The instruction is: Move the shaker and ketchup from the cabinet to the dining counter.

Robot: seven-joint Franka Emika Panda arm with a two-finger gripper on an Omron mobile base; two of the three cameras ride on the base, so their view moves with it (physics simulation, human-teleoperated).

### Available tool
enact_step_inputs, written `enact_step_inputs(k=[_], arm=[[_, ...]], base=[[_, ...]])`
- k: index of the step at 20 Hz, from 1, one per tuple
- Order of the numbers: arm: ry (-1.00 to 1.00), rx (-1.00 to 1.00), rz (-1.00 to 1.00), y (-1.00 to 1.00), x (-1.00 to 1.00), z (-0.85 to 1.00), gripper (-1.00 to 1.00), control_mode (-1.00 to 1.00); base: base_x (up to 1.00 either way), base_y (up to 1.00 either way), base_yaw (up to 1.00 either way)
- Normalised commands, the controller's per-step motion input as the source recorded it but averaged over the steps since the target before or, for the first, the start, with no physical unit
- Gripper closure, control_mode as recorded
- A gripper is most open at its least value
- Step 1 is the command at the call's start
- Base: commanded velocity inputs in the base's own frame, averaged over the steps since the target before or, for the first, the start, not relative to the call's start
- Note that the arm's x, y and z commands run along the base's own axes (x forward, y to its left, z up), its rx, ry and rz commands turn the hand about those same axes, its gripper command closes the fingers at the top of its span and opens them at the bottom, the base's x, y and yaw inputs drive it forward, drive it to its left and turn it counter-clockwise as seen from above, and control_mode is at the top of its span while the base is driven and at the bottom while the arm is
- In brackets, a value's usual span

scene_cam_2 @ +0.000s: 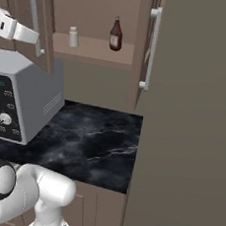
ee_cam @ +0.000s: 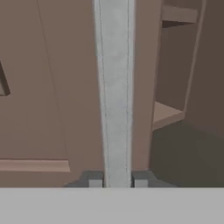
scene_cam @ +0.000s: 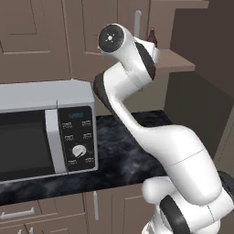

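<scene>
The cabinet (scene_cam_2: 97, 4) stands with its left door (scene_cam_2: 23, 20) swung open. On its shelf (scene_cam_2: 92, 50) the pale shaker (scene_cam_2: 73, 37) stands left of the dark ketchup (scene_cam_2: 115, 34) bottle, whose top also peeks past my arm (scene_cam: 152, 36). My gripper (ee_cam: 117, 181) is shut on the door's silver bar handle (ee_cam: 114, 87), with one fingertip on each side of the bar. From the left base view my raised arm (scene_cam: 132, 91) hides the hand, and the handle's top (scene_cam: 137, 20) shows above it. The dining counter is out of view.
A grey microwave (scene_cam: 45, 128) sits on the black marble worktop (scene_cam_2: 91, 142) below the cabinet. The cabinet's right door, with its handle (scene_cam_2: 151, 50), stands ajar against a tall brown panel (scene_cam_2: 193, 119). Lower drawer units (scene_cam: 96, 205) run under the worktop.
</scene>
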Motion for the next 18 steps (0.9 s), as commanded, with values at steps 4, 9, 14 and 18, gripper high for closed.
enact_step_inputs(k=[4, 9, 14, 18], arm=[[-0.11, 0.0, -0.15, 0.6, -0.58, 0.0, 1.0, -1.0], [-0.07, 0.0, -0.12, 0.44, -0.67, 0.0, 1.0, -1.0], [-0.08, 0.0, -0.05, 0.41, -0.54, -0.04, 1.0, -1.0], [-0.1, 0.0, 0.0, 0.59, -0.48, -0.18, -1.0, -1.0]], base=[[0.0, 0.0, 0.0], [0.0, 0.0, 0.0], [0.0, 0.0, 0.0], [0.0, 0.0, 0.0]])
